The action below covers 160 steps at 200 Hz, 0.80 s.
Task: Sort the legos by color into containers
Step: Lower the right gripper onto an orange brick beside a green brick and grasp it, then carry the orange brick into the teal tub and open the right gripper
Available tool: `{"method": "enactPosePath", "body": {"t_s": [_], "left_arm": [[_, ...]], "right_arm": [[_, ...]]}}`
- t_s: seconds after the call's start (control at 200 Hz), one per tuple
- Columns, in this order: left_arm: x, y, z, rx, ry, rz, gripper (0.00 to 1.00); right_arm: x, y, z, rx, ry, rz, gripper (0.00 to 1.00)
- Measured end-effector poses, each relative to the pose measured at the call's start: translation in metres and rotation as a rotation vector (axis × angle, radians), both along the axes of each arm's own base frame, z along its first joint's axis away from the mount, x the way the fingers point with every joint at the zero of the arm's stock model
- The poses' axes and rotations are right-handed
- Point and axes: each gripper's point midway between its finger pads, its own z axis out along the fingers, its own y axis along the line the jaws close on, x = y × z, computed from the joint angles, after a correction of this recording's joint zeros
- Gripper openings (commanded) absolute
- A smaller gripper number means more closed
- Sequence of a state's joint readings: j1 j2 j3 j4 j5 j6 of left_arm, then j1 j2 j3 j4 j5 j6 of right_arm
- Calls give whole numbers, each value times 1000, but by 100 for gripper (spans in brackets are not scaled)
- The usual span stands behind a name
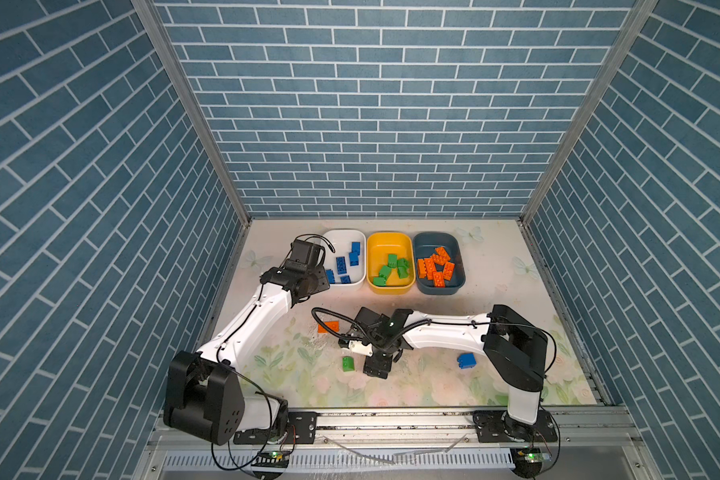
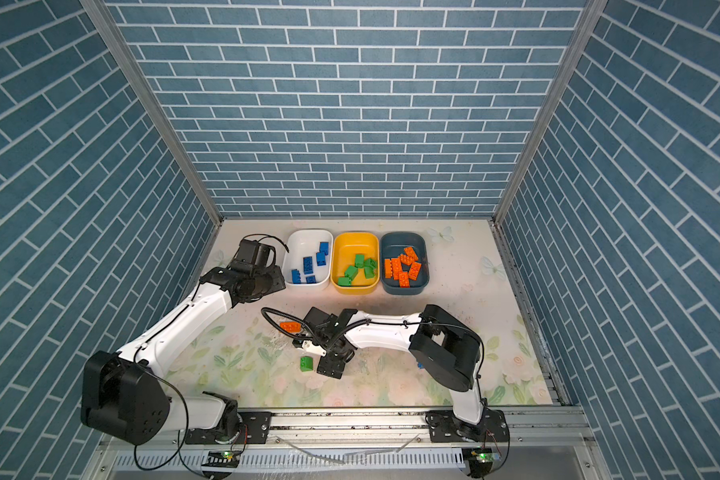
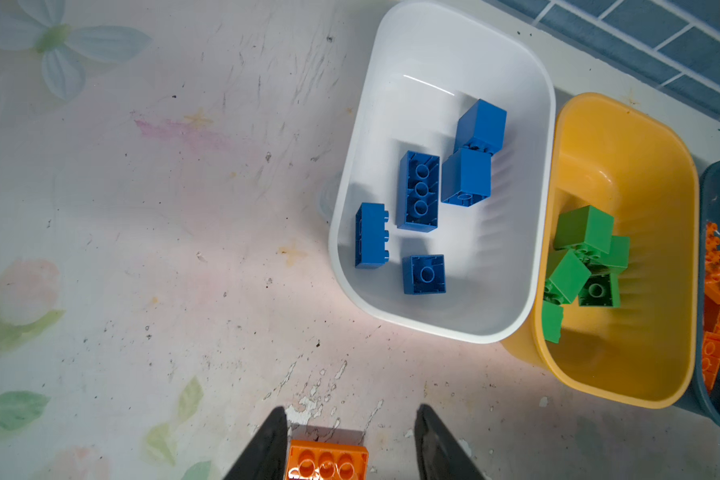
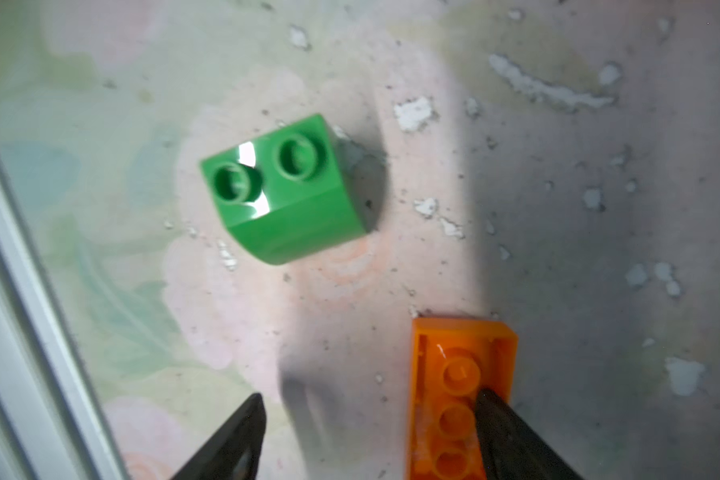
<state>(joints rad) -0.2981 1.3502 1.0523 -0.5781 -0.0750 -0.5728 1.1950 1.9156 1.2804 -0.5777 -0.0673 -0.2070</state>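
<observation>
The left gripper hangs over the table just beside the white tub. Its fingers are partly apart and grip nothing. Past the fingertips and off to one side, five blue bricks lie inside the white tub. Down on the table, seen in the gap between these fingers, is a loose orange brick. In the left wrist view it sits close against one finger, with clear space before the other.

Another orange brick lies at the right gripper. One of the right fingers crosses over the brick's end, so the brick sits at the edge of the gap; I cannot tell whether the finger touches it. The right fingers stand wide apart and hold nothing. Ahead of their tips and well clear of them, a loose green brick rests on the table, studs up.

Farther back from the right fingers, the yellow tub holds the green bricks. Just beside it, the dark teal tub holds the orange bricks. Behind the right fingers, near the right arm, a loose blue brick lies on the table.
</observation>
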Motion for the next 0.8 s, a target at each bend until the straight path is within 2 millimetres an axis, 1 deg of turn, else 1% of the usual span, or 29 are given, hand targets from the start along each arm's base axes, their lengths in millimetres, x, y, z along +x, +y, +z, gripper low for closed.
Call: {"method": "enactPosePath", "body": {"t_s": [0.08,0.135,0.255,0.395,0.57,0.7,0.8], "left_arm": [[-3,2,-2,4,4,5,53],[-3,4,-3,7,4,10,53],[-2,5,-3,10,2,15,53],[-2,6,-3,7,3,18,53],[0,5,-7,7,13,21,53],[0,5,-11,7,23,20,53],[0,3,-12,-6,27,20,53]], "right_arm": [[7,-2,-4,-34,-37,-10,73],[9,-2,-6,-44,-45,-12,70],[10,-2,-6,-49,-59,-12,56],[12,-2,-5,-51,-70,-18,46],[15,-3,-5,-49,-76,-27,29],[19,-5,-3,-44,-78,-36,27],[21,-11,0,-36,-80,-48,27]]}}
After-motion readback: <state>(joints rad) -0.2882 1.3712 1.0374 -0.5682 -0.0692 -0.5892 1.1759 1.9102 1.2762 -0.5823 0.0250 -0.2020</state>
